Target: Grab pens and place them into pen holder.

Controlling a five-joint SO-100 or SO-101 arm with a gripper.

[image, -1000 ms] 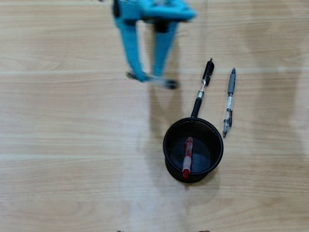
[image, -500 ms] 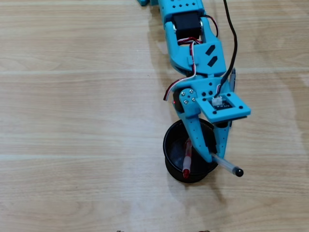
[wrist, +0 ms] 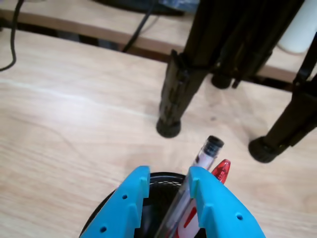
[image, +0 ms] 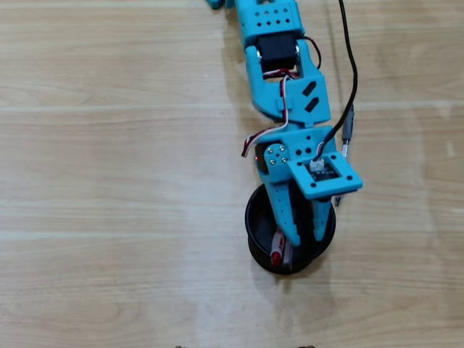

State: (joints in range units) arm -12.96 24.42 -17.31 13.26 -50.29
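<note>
The blue two-finger gripper (wrist: pixel 168 191) hangs over the round black mesh pen holder (image: pixel 255 217) on the light wooden table (image: pixel 109 181), its fingers spread. A clear black-capped pen (wrist: pixel 208 151) and a red-capped pen (wrist: pixel 221 171) stand inside the holder.

A round black pen holder (image: pixel 255 221) stood upright on the wooden table. Two pens leaned inside it: a clear pen with a black cap (wrist: pixel 210 149) and a red-capped pen (wrist: pixel 222 170) just beside it, both tips poking above the rim.
</note>
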